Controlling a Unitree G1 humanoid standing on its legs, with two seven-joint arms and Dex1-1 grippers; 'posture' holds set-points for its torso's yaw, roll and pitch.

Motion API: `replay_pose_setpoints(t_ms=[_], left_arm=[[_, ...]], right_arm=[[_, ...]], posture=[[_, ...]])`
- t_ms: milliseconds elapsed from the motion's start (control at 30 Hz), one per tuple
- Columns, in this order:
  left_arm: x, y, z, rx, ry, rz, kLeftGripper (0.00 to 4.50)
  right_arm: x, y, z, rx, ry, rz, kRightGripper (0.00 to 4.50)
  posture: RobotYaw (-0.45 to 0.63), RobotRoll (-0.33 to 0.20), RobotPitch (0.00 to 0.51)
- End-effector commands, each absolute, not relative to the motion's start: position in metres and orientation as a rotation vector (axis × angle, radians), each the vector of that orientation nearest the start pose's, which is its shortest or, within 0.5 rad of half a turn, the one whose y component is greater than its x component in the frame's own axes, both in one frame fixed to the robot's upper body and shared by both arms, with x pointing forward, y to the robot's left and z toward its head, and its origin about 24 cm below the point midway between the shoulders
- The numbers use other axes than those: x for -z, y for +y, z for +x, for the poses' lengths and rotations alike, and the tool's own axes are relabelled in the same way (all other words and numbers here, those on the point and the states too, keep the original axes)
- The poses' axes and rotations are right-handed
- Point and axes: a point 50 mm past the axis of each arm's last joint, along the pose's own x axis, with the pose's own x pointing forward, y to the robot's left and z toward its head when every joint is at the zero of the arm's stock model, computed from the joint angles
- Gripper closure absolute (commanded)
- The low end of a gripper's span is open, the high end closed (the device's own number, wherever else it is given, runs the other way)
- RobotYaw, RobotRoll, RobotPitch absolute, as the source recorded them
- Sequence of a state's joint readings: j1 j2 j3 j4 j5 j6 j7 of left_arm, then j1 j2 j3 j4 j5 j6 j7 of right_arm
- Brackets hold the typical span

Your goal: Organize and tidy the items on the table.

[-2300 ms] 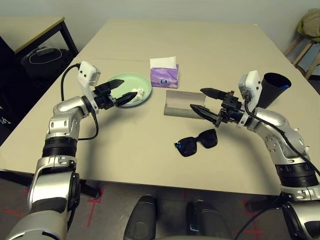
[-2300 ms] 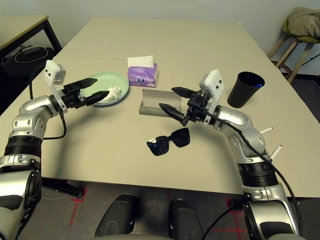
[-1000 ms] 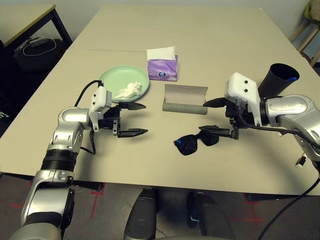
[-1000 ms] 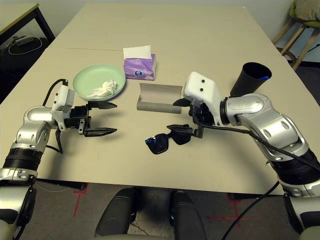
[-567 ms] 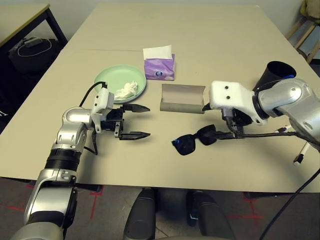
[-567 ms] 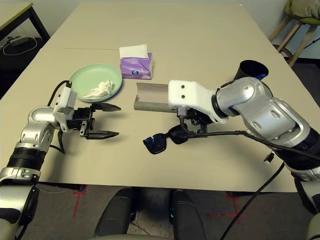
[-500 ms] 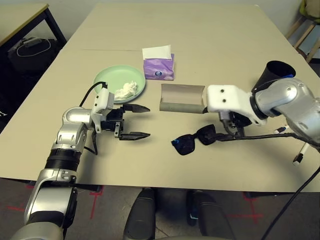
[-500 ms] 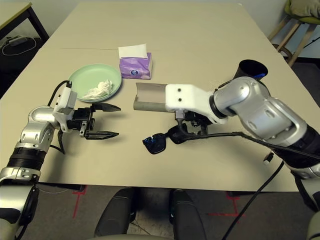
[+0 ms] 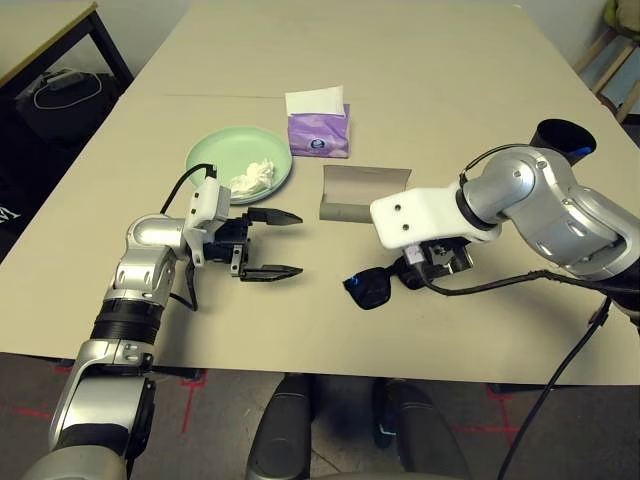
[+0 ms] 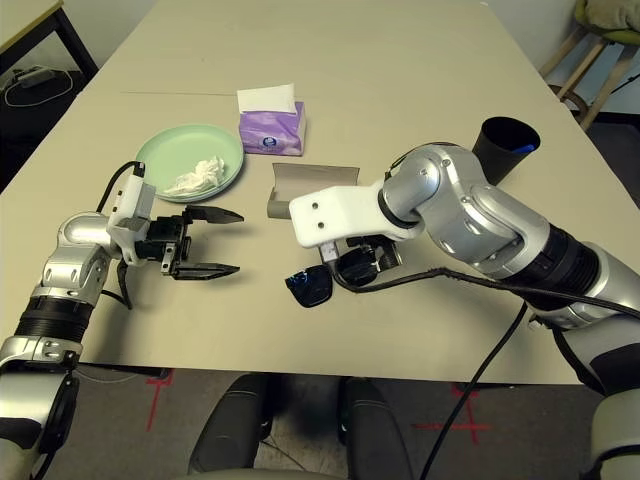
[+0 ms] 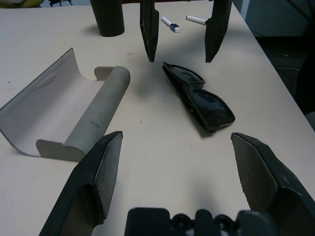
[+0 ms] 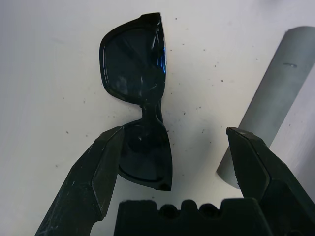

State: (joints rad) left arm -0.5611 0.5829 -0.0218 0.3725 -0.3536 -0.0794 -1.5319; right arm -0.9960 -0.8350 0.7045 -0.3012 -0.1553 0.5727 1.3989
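The right gripper (image 12: 174, 167) points down with its fingers spread wide; the black sunglasses (image 12: 140, 98) lie on the counter (image 9: 420, 80) between them, untouched. The grey glasses case (image 12: 275, 108) lies open just beside one finger. The left gripper (image 9: 280, 243) hovers, fingers apart, holding nothing.

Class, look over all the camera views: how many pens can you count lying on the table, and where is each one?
2. Both pens lie side by side near the black cup, past the right gripper: one nearer the cup, the other beside it. More may be hidden.
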Motion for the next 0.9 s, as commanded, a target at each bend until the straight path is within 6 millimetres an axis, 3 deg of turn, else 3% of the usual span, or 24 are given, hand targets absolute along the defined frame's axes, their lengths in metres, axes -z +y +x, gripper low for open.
replay_pose_setpoints(t_ms=[33, 200, 433, 900], left_arm=[[-0.143, 0.195, 0.299, 1.491, -0.064, 0.389, 0.03], [-0.143, 0.194, 0.299, 1.486, -0.061, 0.386, 0.03], [-0.143, 0.193, 0.301, 1.481, -0.065, 0.38, 0.03], [-0.142, 0.192, 0.303, 1.47, -0.069, 0.378, 0.03]], right_arm=[[-0.204, -0.098, 0.276, -1.41, 0.424, -1.449, 0.0], [-0.202, -0.094, 0.279, -1.396, 0.388, -1.493, 0.0], [-0.204, -0.085, 0.281, -1.405, 0.439, -1.402, 0.0], [-0.192, -0.087, 0.28, -1.409, 0.501, -1.51, 0.0]], posture=[[0.23, 0.0, 0.189], [0.22, 0.0, 0.188], [0.21, 0.0, 0.187], [0.21, 0.0, 0.181]])
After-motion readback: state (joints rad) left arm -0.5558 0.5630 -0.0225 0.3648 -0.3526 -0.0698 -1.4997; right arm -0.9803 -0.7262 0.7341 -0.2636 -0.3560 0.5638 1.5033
